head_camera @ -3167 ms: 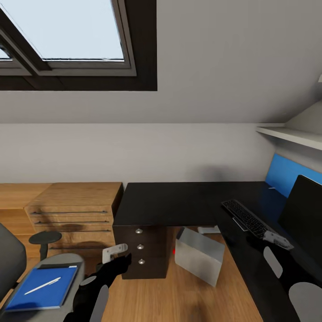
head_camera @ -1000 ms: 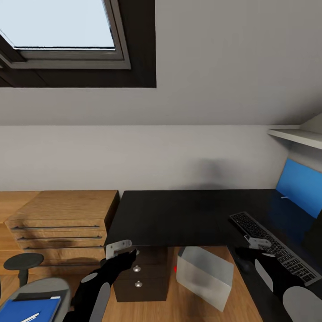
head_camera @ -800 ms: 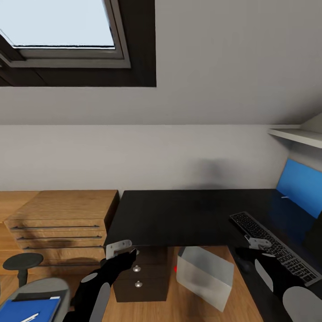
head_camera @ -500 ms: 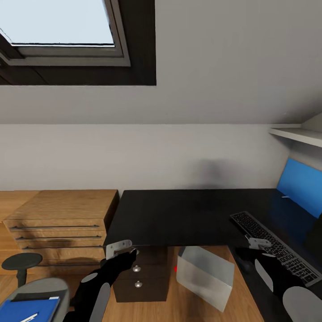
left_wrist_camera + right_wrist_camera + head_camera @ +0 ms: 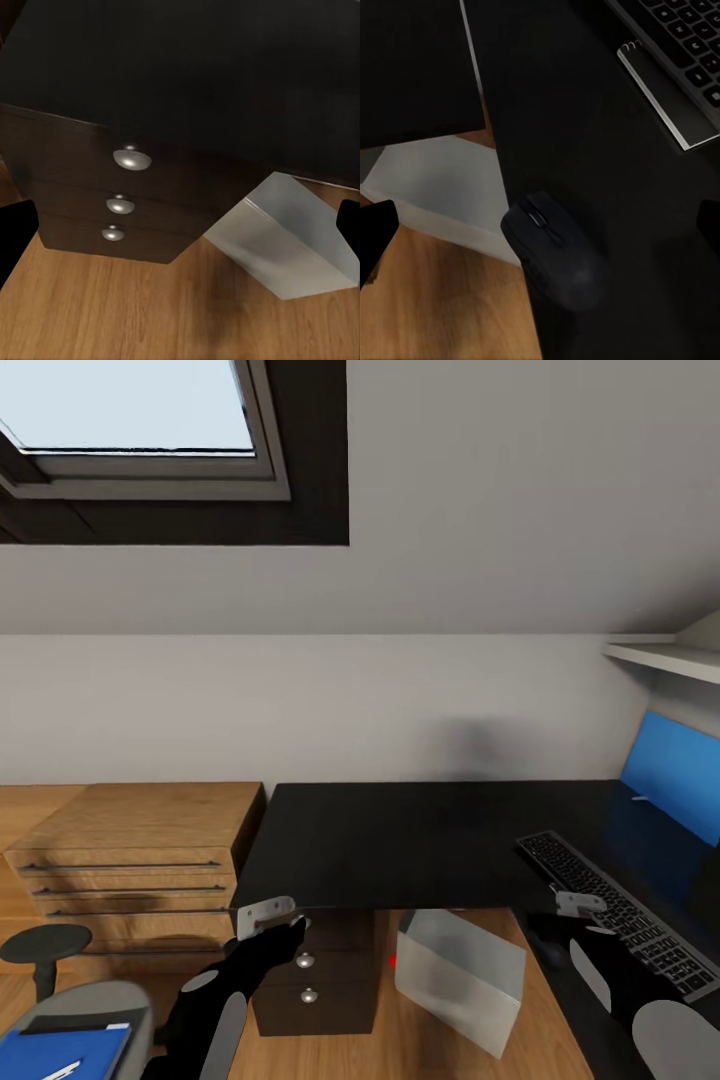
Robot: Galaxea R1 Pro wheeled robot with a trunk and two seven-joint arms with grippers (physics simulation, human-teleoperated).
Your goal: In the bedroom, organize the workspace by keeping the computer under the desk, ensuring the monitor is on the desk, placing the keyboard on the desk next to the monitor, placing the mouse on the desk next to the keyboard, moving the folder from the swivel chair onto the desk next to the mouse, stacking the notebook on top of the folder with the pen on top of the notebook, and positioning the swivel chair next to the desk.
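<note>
The glossy black desk (image 5: 400,840) fills the middle. On its right wing lies the keyboard (image 5: 610,910), with what looks like the notebook (image 5: 675,101), dark with a pale edge and spiral rings, against it. The black mouse (image 5: 555,259) sits near the desk's edge. My right gripper (image 5: 580,905) hovers open just above the mouse, fingers (image 5: 375,240) wide apart. The pale computer (image 5: 460,970) stands tilted under the desk. My left gripper (image 5: 270,915) is open and empty in front of the drawers (image 5: 127,195). The swivel chair (image 5: 90,1000) carries the blue folder (image 5: 60,1048) and pen (image 5: 62,1070). The monitor is mostly out of view.
A light wooden drawer unit (image 5: 130,840) stands left of the desk. The chair's black armrest (image 5: 45,940) rises in front of it. A blue wall panel (image 5: 680,775) and a white shelf (image 5: 665,658) sit at the right. Wooden floor (image 5: 150,315) lies below the drawers.
Since 3.2 s ago the whole picture has shifted, pushing the chair toward the lower left corner and the monitor mostly off the right edge. Over the last second both arms hold still.
</note>
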